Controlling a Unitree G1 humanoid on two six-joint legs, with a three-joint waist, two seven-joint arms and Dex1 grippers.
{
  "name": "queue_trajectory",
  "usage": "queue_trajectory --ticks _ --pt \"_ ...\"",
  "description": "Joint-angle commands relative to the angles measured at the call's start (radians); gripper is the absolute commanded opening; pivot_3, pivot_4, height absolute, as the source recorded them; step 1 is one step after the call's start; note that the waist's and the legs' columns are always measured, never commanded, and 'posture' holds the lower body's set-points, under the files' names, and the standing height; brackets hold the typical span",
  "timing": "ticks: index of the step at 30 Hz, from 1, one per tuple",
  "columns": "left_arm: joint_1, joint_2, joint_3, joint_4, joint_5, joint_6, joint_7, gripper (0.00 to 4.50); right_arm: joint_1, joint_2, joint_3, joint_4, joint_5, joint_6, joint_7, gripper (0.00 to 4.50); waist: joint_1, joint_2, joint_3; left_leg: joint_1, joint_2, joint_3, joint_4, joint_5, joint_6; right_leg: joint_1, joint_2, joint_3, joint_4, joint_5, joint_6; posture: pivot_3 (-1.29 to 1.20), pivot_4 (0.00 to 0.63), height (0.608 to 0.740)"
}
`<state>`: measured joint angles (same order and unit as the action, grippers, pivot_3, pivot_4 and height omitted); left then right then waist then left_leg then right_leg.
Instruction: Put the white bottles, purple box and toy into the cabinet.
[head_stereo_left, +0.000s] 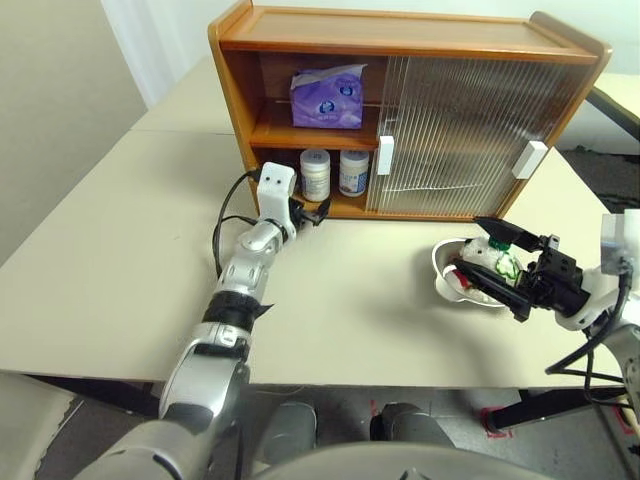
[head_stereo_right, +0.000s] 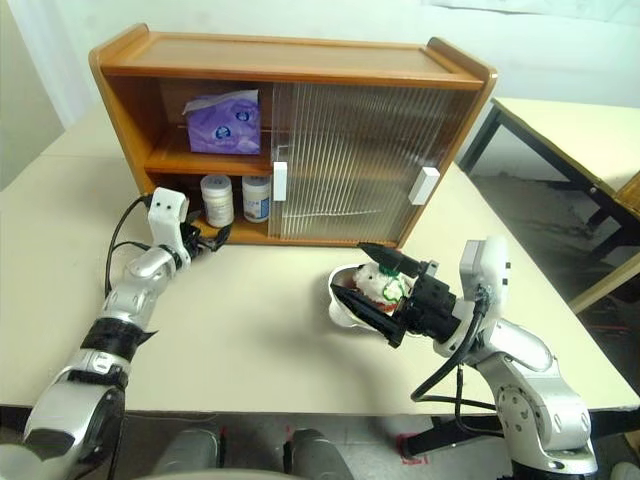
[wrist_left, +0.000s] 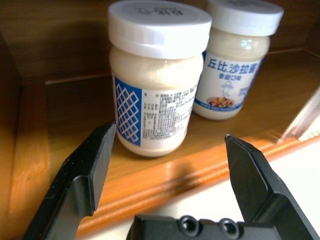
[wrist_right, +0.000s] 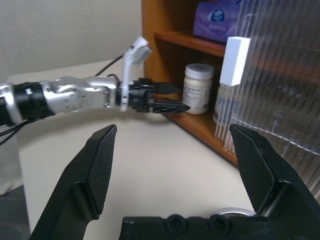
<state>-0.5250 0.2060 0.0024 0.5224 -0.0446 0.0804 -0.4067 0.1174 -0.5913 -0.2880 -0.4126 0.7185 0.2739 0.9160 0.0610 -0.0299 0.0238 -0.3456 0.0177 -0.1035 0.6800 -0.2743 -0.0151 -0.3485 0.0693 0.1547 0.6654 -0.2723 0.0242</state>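
Left eye view: both bottles (head_stereo_left: 315, 174) stand side by side on the cabinet's (head_stereo_left: 400, 40) bottom shelf; the purple box (head_stereo_left: 328, 98) sits on the shelf above. The left gripper (head_stereo_left: 310, 212), fingers apart and empty, is just outside the opening. The toy (head_stereo_right: 385, 285) lies in a bowl (head_stereo_right: 343, 300) on the table (head_stereo_left: 120, 250), with the right gripper (head_stereo_right: 365, 275) spread wide above it.

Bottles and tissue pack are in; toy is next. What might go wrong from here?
The left tool, open, sits right at the two bottles; a stray swing may topple them. The toy lies inside a bowl, so the right tool may catch the rim. The sliding door covers the right half, leaving a narrow opening.
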Motion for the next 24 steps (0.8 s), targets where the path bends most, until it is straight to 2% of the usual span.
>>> queue_trajectory --ticks 1,4,8,12,16,22,23,24 --pt "0.069 0.018 -0.029 -0.103 -0.02 0.016 -0.073 4.47 -0.016 0.011 -0.013 0.025 -0.038 -0.028 -0.037 4.5 0.001 0.0 0.0 0.0 0.0 0.0 0.0 0.0 0.0 0.0 0.0 0.0 0.0 0.0 0.0 0.1 0.012 0.74" --pt "0.146 0.041 -0.037 -0.224 -0.068 0.039 -0.152 4.47 -0.029 0.015 -0.024 0.037 -0.049 -0.043 -0.064 4.5 0.001 0.0 0.0 0.0 0.0 0.0 -0.001 0.0 0.0 0.0 0.0 0.0 0.0 0.0 -0.001 0.11 0.015 0.74" --pt "0.188 0.05 0.012 -0.371 -0.145 0.205 -0.136 4.47 -0.03 0.008 -0.033 0.048 -0.063 -0.035 -0.096 4.5 0.003 0.0 0.0 0.0 0.001 -0.001 -0.002 0.0 0.0 -0.001 0.0 0.0 0.0 0.0 -0.003 0.12 0.018 0.74" --pt "0.188 0.088 -0.015 -0.475 -0.167 0.269 -0.183 4.47 -0.033 0.001 -0.051 0.041 -0.023 0.013 -0.121 4.5 0.007 0.0 0.0 0.0 0.001 -0.001 -0.002 0.0 0.0 -0.001 0.0 0.0 0.001 0.001 -0.003 0.12 0.02 0.74" --pt "0.173 0.111 -0.044 -0.55 -0.232 0.293 -0.284 4.47 -0.027 -0.031 -0.061 0.05 -0.048 0.031 -0.128 4.5 0.01 -0.001 0.0 0.0 0.001 -0.001 -0.002 -0.001 -0.001 -0.001 -0.001 0.001 0.0 0.001 -0.004 0.12 0.02 0.74" --pt "0.113 0.094 -0.084 -0.622 -0.317 0.299 -0.381 4.47 0.0 -0.041 -0.086 0.041 0.055 0.071 -0.066 4.5 0.016 -0.001 0.001 -0.001 0.002 -0.002 -0.002 -0.001 -0.002 -0.002 -0.001 0.001 0.0 0.0 -0.005 0.11 0.018 0.74" --pt "0.097 0.085 -0.089 -0.625 -0.328 0.304 -0.386 4.06 0.003 -0.04 -0.087 0.035 0.072 0.077 -0.057 4.5 0.016 -0.001 0.001 -0.001 0.002 -0.002 -0.002 -0.001 -0.002 -0.003 -0.001 0.001 0.0 0.0 -0.006 0.11 0.017 0.74" --pt "0.088 0.08 -0.092 -0.626 -0.335 0.307 -0.388 3.87 0.005 -0.039 -0.088 0.03 0.083 0.082 -0.052 4.5 0.016 -0.001 0.001 -0.001 0.002 -0.002 -0.002 -0.001 -0.002 -0.003 -0.001 0.001 0.0 0.0 -0.006 0.11 0.017 0.74"
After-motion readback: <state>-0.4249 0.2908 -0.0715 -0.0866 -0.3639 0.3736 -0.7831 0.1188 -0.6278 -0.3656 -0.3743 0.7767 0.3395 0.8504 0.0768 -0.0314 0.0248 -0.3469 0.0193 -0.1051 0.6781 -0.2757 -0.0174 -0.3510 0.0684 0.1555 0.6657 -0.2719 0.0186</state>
